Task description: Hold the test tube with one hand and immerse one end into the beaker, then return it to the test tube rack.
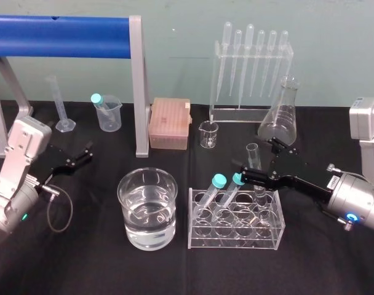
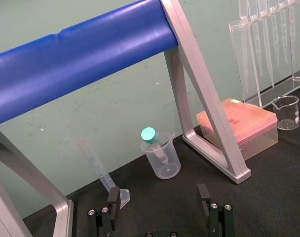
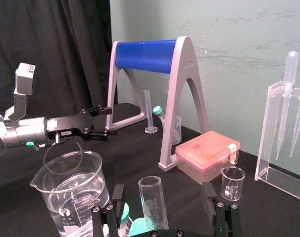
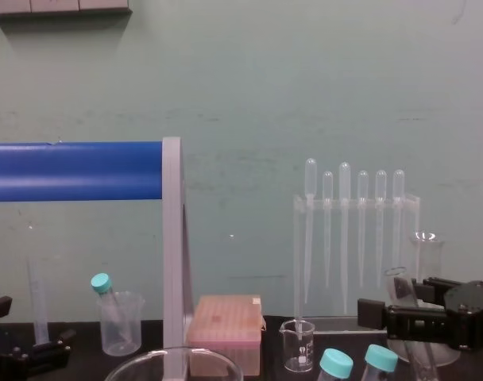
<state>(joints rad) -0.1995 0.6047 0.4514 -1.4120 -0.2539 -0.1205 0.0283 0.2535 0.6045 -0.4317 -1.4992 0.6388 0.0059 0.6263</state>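
Right gripper (image 3: 163, 195): fingers spread, test tube (image 3: 151, 200) upright between them, no contact evident. Tube is seated in the rack (image 1: 236, 230) beneath the fingers. Beaker (image 1: 127, 212), holding water, lies ahead of the fingertips, past the rack. Left gripper (image 2: 158, 196): parked well apart, fingers spread, empty. Assessment: tube racked and ungripped. Whether dipping is done cannot be established.

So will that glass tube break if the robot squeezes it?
Probably fragile: the tube looks like thin clear glass, so a hard squeeze might crack it. Likely slippery too: smooth walls inside the open right gripper. Standing in the rack, it shouldn't roll. The left gripper idles aside.
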